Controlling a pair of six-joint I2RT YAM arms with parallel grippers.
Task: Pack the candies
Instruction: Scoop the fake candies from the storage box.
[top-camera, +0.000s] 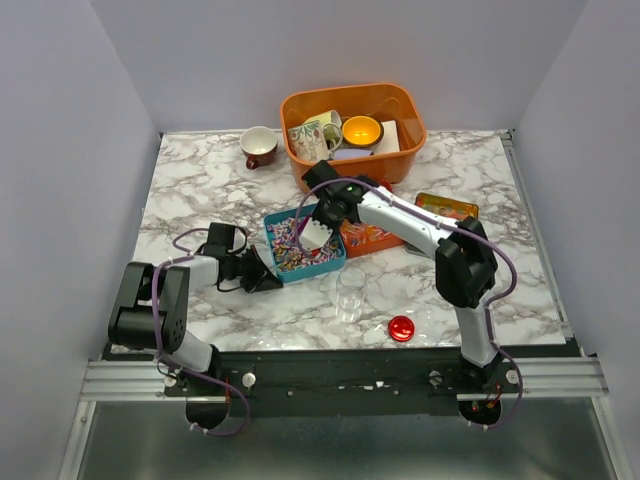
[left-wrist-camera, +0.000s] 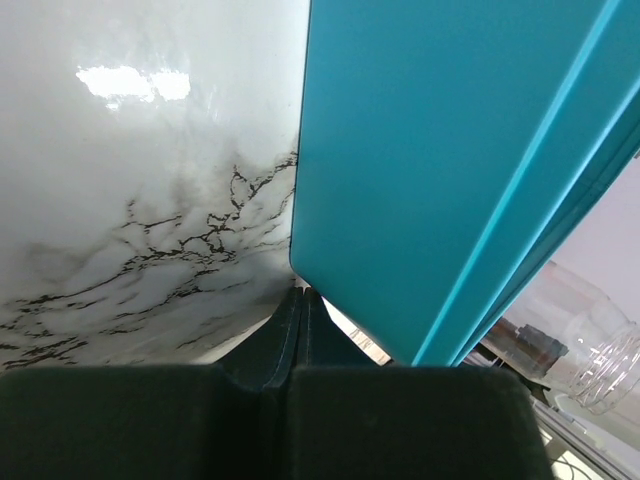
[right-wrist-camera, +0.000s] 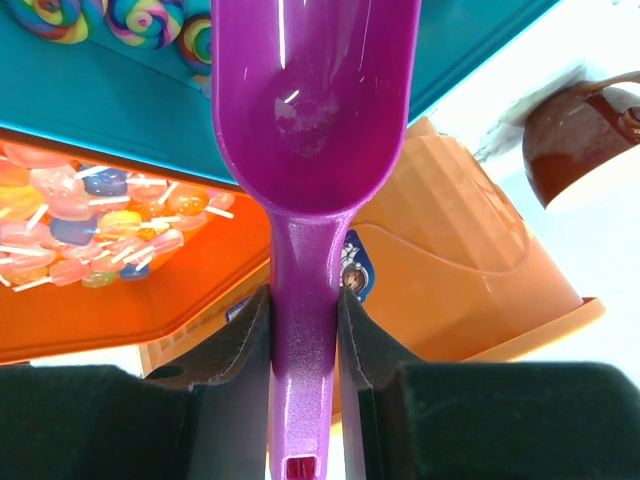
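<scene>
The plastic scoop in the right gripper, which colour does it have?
The glossy plastic scoop is purple with fine glitter, clearest in the right wrist view.

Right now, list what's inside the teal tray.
Multicoloured candies lie in the teal tray. The right hand, holding the purple scoop, covers part of it; what's beneath is hidden.

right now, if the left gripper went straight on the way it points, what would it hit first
The teal tray: the shut left gripper points at its outer wall, tips at or nearly on its lower corner; I can't tell if they touch.
</scene>
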